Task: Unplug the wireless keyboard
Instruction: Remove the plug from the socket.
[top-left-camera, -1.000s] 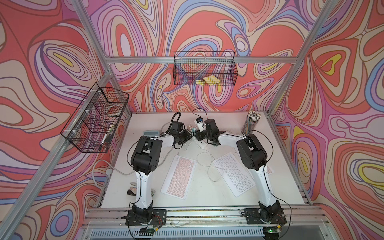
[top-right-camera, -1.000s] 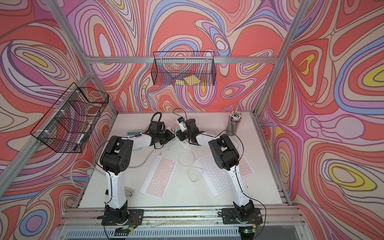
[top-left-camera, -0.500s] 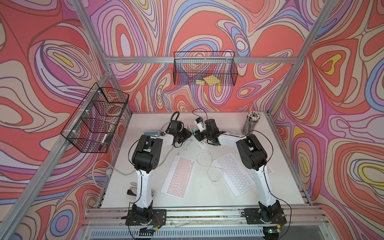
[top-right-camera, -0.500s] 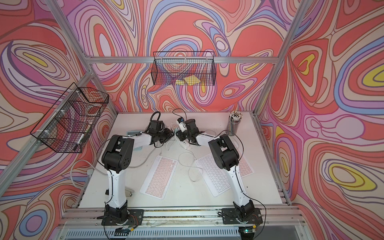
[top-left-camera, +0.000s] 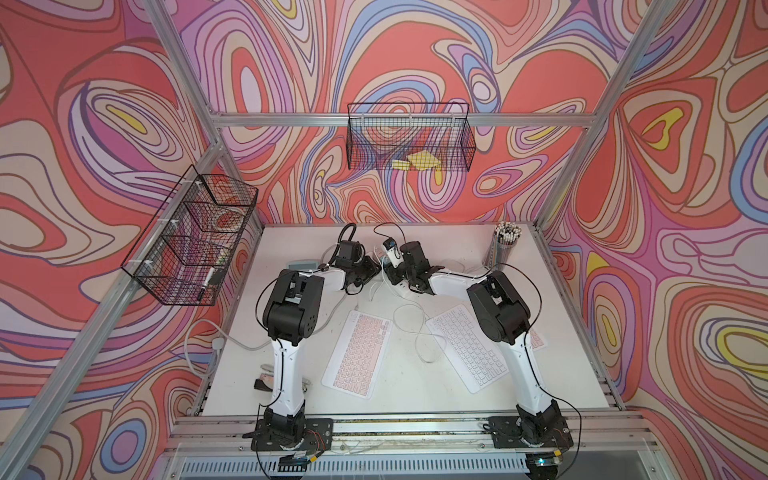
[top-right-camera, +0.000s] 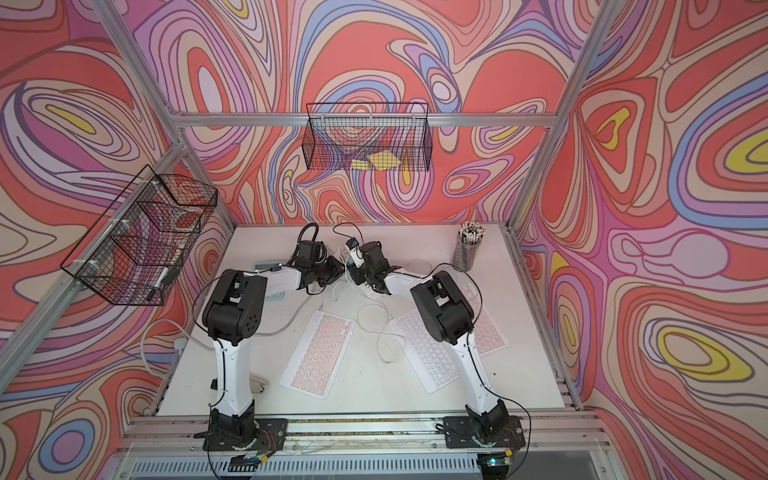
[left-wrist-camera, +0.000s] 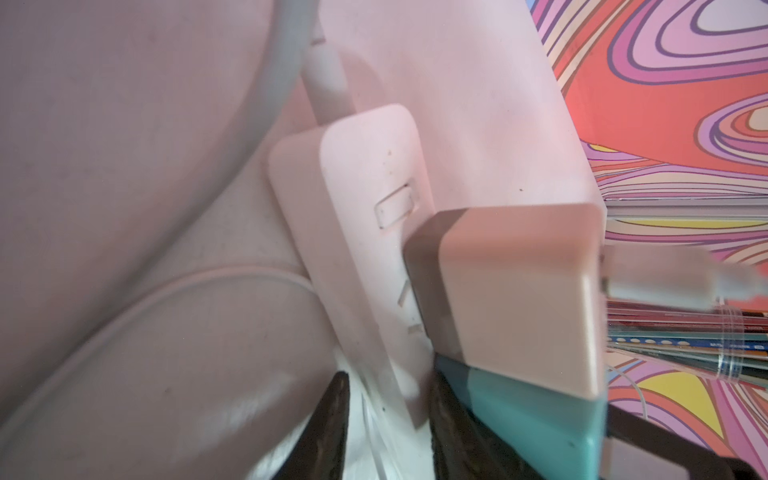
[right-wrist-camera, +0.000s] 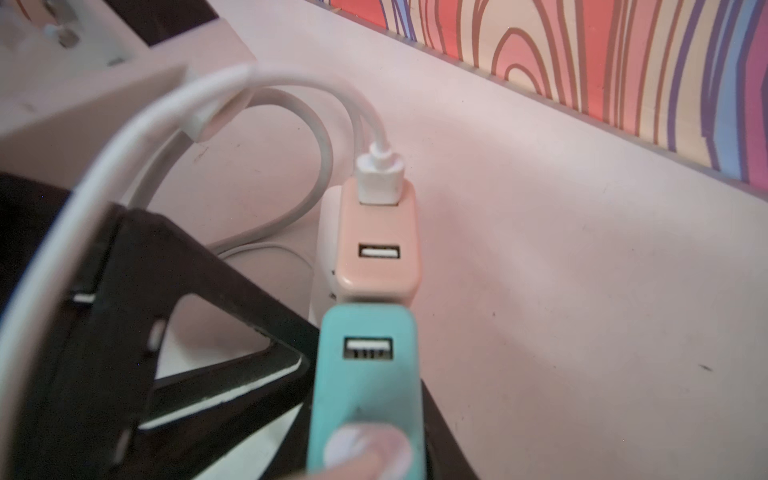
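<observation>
A white power strip (left-wrist-camera: 365, 257) lies at the back middle of the table, with a pink charger (right-wrist-camera: 376, 249) and a teal charger (right-wrist-camera: 365, 374) plugged into it. A white USB cable (right-wrist-camera: 380, 178) sits in the pink charger. In both top views it loops on the table (top-left-camera: 424, 332) between a pink keyboard (top-left-camera: 358, 351) and a white keyboard (top-left-camera: 469, 349); its far end is too small to make out. My left gripper (left-wrist-camera: 390, 424) is shut across the strip's end. My right gripper (right-wrist-camera: 370, 415) is shut on the teal charger, one black finger on each side.
A cup of pencils (top-left-camera: 505, 245) stands at the back right. Wire baskets hang on the back wall (top-left-camera: 409, 141) and the left frame (top-left-camera: 191, 237). A small grey device (top-left-camera: 303, 266) lies behind my left arm. A thick grey cord (top-left-camera: 232, 338) runs off the table's left edge.
My left arm has edged a little toward the strip and its jaws have drawn in on it. The right arm has shifted and turned a little.
</observation>
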